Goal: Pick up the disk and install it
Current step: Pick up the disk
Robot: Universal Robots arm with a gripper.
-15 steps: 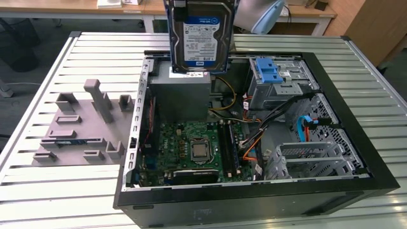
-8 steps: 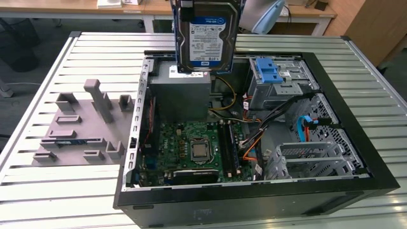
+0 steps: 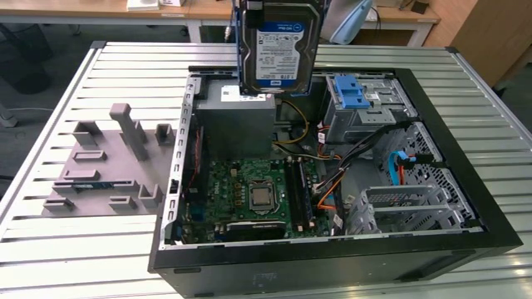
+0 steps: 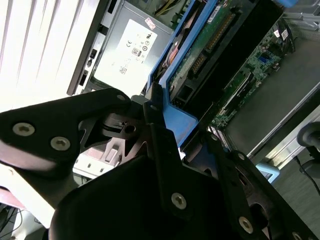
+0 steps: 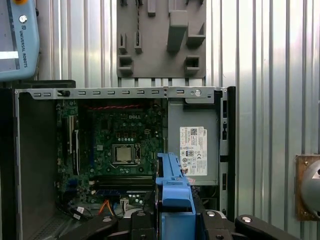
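1. Disk (image 3: 278, 47) hangs upright, label facing out, over the power supply (image 3: 235, 121) at the far side of the open case (image 3: 465, 187). It appears apart from both.
2. Gripper (image 5: 172, 225) is clenched on the disk's blue carrier frame (image 4: 186, 120).
3. Judged rigid, fairly heavy and shock-sensitive (bare circuit board on the back). Grip the frame edges, never the label or board.
4. The exterior view cuts off the disk's top. Pad contact is hard to make out behind the black linkage. The interior of the drive bay (image 3: 357, 93), toward the exterior view's right, is unclear.

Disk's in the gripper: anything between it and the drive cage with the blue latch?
Nothing visible. The disk hangs in the gripper above the power supply, open air between it and the drive cage; loose cables lie lower down.
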